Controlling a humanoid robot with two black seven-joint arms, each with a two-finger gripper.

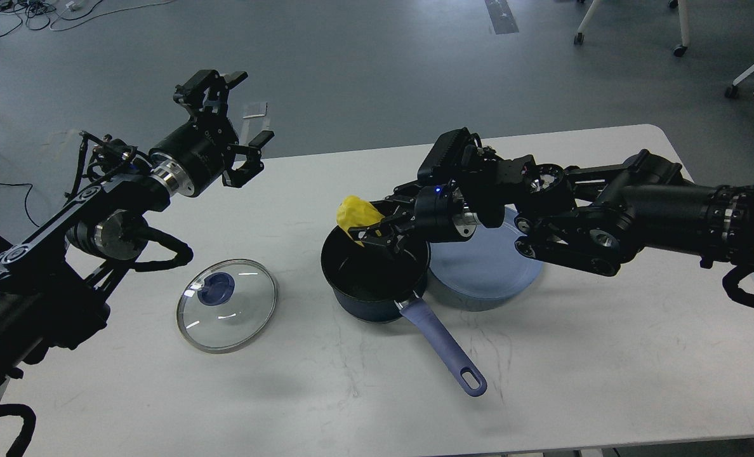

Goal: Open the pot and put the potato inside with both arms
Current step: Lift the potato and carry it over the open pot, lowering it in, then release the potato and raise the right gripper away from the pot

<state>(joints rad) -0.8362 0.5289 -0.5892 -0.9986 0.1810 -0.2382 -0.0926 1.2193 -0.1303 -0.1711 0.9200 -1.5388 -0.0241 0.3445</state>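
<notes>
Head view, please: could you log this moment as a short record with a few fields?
pot: open, on the table, handle toward the camera
lid: flat on the table, left of the pot
potato: being let go over the pot's far rim
right gripper: letting go of the potato
left gripper: open, empty, raised off to the left
plate: behind-right of the pot, bare

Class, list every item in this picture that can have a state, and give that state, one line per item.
Dark navy saucepan: uncovered, upright on the white table, nothing visible inside.
Round glass lid: off, flat on the table, knob up.
Bright yellow lumpy potato: being let go over the saucepan's rim.
Right claw: letting go of the potato.
Left claw: open, empty, raised.
Flat blue-grey plate: empty.
</notes>
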